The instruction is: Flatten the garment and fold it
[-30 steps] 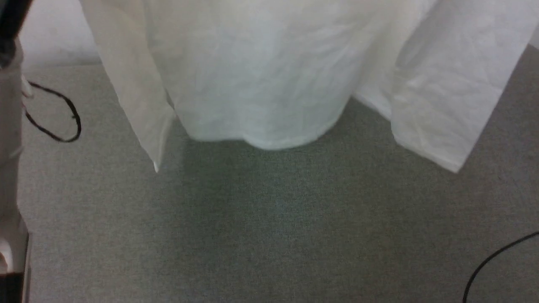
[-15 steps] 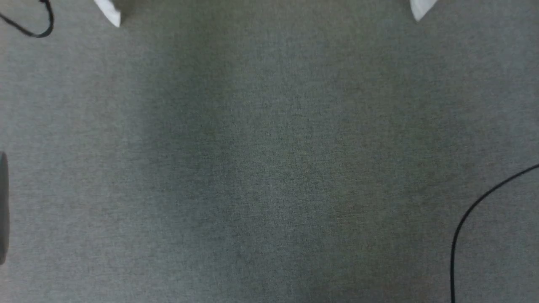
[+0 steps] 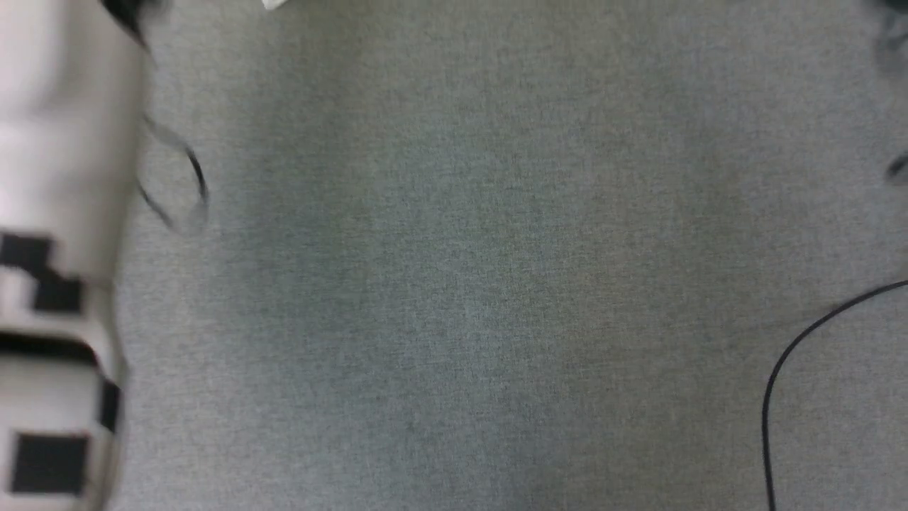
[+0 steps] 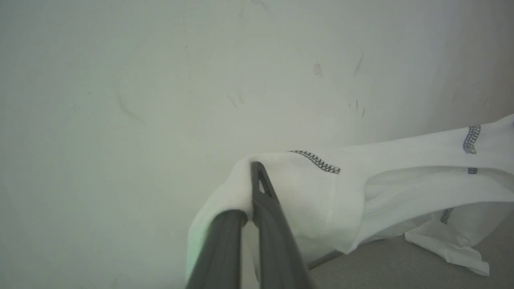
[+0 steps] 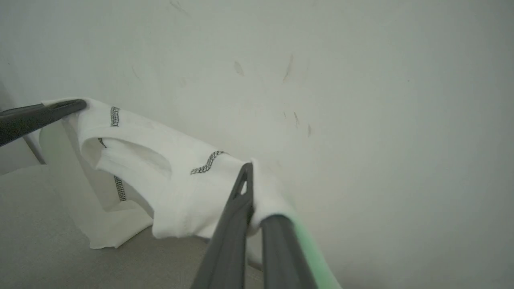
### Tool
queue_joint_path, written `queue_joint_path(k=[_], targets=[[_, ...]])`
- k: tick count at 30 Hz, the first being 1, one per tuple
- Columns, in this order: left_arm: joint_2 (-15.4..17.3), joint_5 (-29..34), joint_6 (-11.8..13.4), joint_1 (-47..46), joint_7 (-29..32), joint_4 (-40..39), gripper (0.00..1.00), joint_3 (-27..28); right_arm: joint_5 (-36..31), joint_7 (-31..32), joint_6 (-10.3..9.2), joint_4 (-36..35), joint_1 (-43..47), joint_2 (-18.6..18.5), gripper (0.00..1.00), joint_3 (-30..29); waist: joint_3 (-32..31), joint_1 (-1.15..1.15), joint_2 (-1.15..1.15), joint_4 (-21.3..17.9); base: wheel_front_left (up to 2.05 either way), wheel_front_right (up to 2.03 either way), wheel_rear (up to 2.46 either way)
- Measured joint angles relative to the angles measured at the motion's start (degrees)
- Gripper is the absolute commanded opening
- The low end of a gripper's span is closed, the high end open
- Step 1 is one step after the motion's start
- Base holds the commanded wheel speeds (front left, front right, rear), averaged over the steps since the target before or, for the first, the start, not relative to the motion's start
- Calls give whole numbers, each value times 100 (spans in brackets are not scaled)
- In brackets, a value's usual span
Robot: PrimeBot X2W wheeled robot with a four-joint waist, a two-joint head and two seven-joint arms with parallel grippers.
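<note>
Your left end effector is clamping its fingers shut on one end of the garment, and your right end effector is pinching the opposite end in the same way. The white cloth is hanging stretched between the two end effectors, close in front of a pale wall, with loose folds sagging below them toward the grey carpeted floor. A black cable is lying on that floor, off on the right end effector's side.
</note>
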Motion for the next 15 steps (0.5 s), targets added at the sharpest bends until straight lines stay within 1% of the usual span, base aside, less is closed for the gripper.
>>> queue_joint_path(k=[7,11,15], targets=[[-208,-215,-7,2221,-396,24,0,-442,711,-286,-2,-289,1633,15,0,713,-624,-2,0,94,0,0,0],[-178,-355,-7,3458,-396,-118,0,-694,1067,-288,-2,-502,2579,-27,0,1047,-1059,-2,0,138,0,0,0],[-70,-419,-8,4428,-288,-391,0,-935,1388,-264,-9,-679,3467,-205,0,1239,-1516,-3,1,188,0,0,0]])
